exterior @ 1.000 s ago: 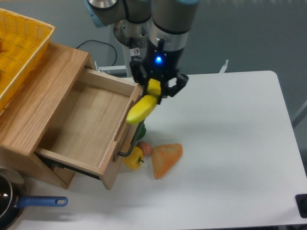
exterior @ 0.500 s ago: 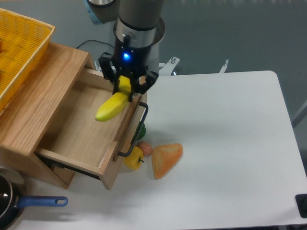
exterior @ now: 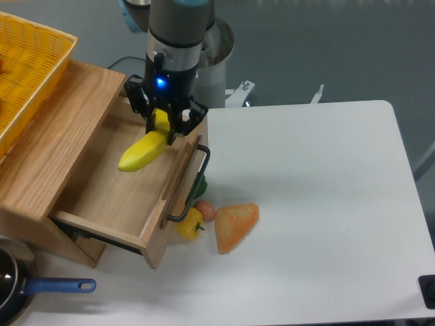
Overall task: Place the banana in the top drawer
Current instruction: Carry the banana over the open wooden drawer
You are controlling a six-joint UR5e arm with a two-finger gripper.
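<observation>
Single fixed camera, high up, looking steeply down across white rectangular worktop (exterior: 326,204). Mid-range framing: open light oak-wood drawer box (exterior: 115,183) left, yellow wicker basket (exterior: 27,68) cut off top-left, worktop's near right corner out of shot. Grey robot arm (exterior: 178,34) enters from top edge. No second view.

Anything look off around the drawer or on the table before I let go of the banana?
Nothing stands out. The gripper holds the long yellow banana over the open light oak top drawer. The small yellow bell pepper and orange wedge-shaped piece lie beside the drawer's front, nothing spilled.
</observation>
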